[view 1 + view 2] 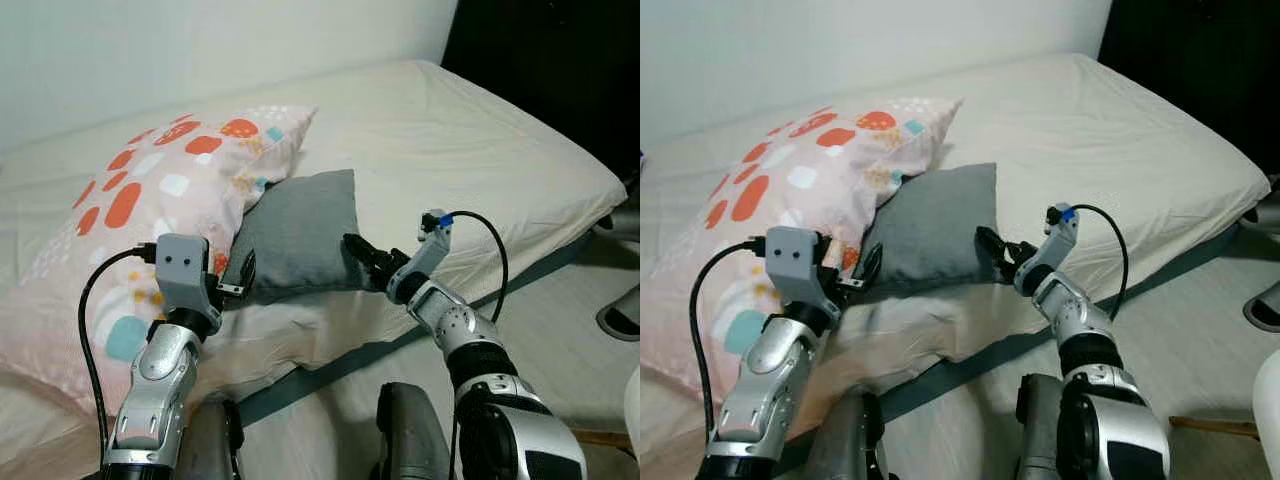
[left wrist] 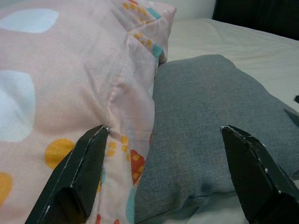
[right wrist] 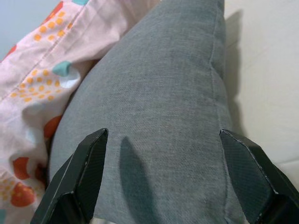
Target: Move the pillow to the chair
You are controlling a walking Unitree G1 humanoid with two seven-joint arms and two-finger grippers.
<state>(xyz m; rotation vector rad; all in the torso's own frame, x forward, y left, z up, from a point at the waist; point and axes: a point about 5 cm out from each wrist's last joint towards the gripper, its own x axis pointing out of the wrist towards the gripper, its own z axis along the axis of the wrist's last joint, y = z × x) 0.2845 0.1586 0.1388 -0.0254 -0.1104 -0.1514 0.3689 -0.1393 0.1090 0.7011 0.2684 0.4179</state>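
Both pincers spread — left pincer (image 1: 240, 283), right pincer (image 1: 362, 252) flanking grey pillow (image 1: 300, 235).

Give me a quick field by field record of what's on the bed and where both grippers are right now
surface: cream bed mattress
target: small grey fabric pillow, leaning against the larger one
neighbour: large pink pillow with orange and teal spots
left gripper: open, at the grey pillow's left edge, one finger against the pink pillow
right gripper: open, at the grey pillow's right edge
grasp: not yet closed
chair: not identifiable
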